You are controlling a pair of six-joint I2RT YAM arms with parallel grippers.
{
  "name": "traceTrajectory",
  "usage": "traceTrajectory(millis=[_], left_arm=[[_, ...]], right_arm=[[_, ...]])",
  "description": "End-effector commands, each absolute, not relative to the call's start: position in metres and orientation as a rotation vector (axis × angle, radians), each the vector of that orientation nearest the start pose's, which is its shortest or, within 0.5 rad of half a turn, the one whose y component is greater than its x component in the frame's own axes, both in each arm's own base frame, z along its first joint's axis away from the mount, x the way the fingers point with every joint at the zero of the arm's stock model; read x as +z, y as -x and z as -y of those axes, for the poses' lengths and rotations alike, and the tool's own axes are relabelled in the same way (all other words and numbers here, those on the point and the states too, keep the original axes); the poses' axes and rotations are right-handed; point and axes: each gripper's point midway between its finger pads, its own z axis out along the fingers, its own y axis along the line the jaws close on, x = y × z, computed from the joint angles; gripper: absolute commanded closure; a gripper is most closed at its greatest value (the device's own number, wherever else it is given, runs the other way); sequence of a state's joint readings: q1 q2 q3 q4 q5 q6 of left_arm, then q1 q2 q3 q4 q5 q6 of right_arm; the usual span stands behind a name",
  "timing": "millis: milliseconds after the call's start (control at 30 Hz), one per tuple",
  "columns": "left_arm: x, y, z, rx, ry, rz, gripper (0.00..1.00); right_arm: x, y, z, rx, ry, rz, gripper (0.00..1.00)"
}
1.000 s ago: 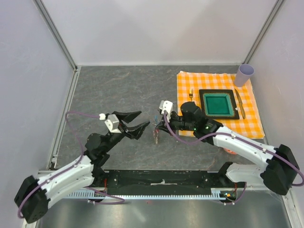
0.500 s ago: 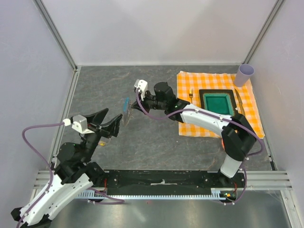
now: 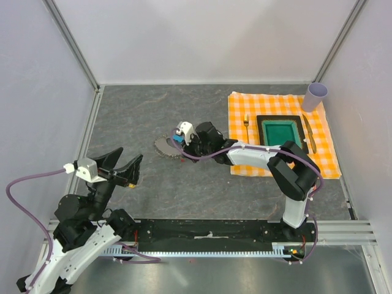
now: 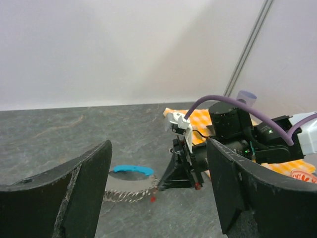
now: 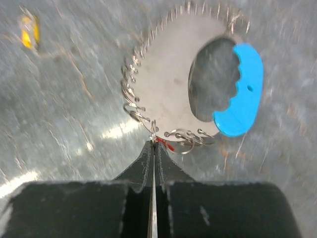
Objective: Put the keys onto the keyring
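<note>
The keyring (image 5: 163, 74) lies on the dark table as a flat grey disc edged with wire loops and carrying a curved blue piece (image 5: 240, 89). My right gripper (image 5: 154, 145) is shut on one upright wire loop at its near edge. The key's red head (image 5: 168, 146) shows right beside those tips. From above, the keyring (image 3: 164, 146) sits just left of the right gripper (image 3: 182, 147). My left gripper (image 3: 127, 162) hangs open and empty to the lower left. Its view looks across at the keyring (image 4: 126, 191) and the red key (image 4: 152, 199).
An orange checked cloth (image 3: 245, 162) at the back right holds a green tray (image 3: 282, 133), a fork (image 3: 245, 120) and a knife (image 3: 308, 133). A lilac cup (image 3: 316, 96) stands at its far corner. A tiny yellow object (image 5: 28, 30) lies left of the keyring.
My right arm has swung left and then lowered the keyring onto the table. My left arm has drawn back to the lower left, and its jaws have spread wider.
</note>
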State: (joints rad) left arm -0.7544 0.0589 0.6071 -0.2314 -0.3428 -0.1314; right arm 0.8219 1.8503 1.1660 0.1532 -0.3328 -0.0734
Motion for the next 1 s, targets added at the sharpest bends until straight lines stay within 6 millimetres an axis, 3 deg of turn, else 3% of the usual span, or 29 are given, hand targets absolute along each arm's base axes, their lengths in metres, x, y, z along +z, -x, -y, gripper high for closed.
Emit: traceTrajectory(millis=[0,133,233,367,433,600,700,767,900,967], left_arm=[[0.339,-0.165,0.068,-0.454,-0.119,-1.316,0.16],[0.334,-0.166,0.069,-0.432,-0.140,-1.339,0.16],[0.331,-0.167,0.070,-0.431,-0.143,-1.350,0.11],[0.325,-0.172,0.078,-0.433,-0.163,-1.385,0.05],[0.324,-0.177,0.080,-0.430,-0.148,-1.408,0.01],[0.307,-0.192,0.091,-0.400,-0.135,-1.550,0.00],[0.308,-0.197,0.096,-0.400,-0.130,-1.585,0.00],[0.310,-0.198,0.101,-0.411,-0.135,-1.590,0.00],[0.310,-0.208,0.109,-0.409,-0.132,-1.644,0.00],[0.300,-0.216,0.118,-0.412,-0.155,-1.704,0.00]], right_arm=[[0.067,-0.301,-0.386,0.705,1.058,-2.010,1.00],[0.048,-0.292,-0.370,0.665,1.052,-2.100,0.97],[0.045,-0.291,-0.364,0.638,1.042,-2.121,0.81],[0.065,-0.295,-0.363,0.652,0.953,-2.107,0.54],[0.075,-0.303,-0.361,0.641,0.907,-2.094,0.45],[0.123,-0.328,-0.344,0.635,0.716,-2.045,0.21],[0.156,-0.345,-0.314,0.575,0.569,-2.003,0.08],[0.181,-0.358,-0.280,0.523,0.414,-1.969,0.02],[0.222,-0.366,-0.209,0.401,0.166,-1.887,0.02],[0.250,-0.359,-0.169,0.317,0.050,-1.818,0.02]])
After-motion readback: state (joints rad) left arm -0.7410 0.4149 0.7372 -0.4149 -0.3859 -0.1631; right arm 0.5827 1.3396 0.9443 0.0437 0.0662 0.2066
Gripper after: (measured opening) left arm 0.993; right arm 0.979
